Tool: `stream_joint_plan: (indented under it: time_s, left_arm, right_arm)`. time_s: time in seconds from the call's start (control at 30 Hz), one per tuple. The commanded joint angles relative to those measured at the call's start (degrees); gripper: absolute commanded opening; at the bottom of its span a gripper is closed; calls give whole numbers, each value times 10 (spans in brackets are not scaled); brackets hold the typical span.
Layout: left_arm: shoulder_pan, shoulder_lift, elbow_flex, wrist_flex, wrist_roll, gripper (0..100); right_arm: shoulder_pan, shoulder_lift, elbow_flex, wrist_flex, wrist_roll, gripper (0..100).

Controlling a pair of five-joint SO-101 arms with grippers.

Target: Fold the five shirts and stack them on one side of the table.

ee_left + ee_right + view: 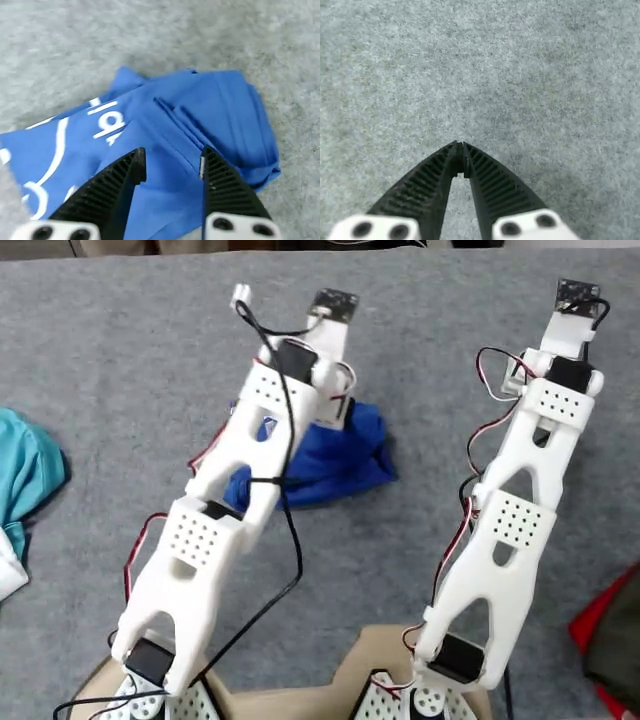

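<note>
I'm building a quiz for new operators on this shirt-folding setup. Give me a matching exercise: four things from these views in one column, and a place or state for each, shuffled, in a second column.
Things
1. blue shirt
2. teal shirt
3. red garment
4. right gripper

Places or states
A. shut, over the bare grey table
B. at the high view's right edge
C. under the open left gripper
D. at the high view's left edge

Pairs: 1-C, 2-D, 3-B, 4-A
</note>
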Motion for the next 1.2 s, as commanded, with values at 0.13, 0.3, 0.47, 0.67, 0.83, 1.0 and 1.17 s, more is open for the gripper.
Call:
stream_joint_plan:
  time_s: [0.13,0.3,0.47,0.67,0.83,1.0,1.17]
  left_arm:
    - [6,38,-8,-49,3,182]
    - [10,41,-8,-40,2,157]
    - [30,44,-8,-11,-6,91]
    - [47,42,-9,12,-46,41]
    - [55,41,-11,34,-62,19]
    - [61,41,-80,92,-62,19]
    - [62,41,-151,133,-60,19]
  right_arm:
    - [-6,-3,-27,-4,4,5]
    - [-6,-3,-27,-4,4,5]
    - [-7,-3,-27,-4,4,5]
    - [-7,-3,-27,-4,4,5]
    - [-7,-3,-27,-4,4,5]
    - [-7,-3,-27,-4,4,5]
    - [-7,-3,-27,-4,4,5]
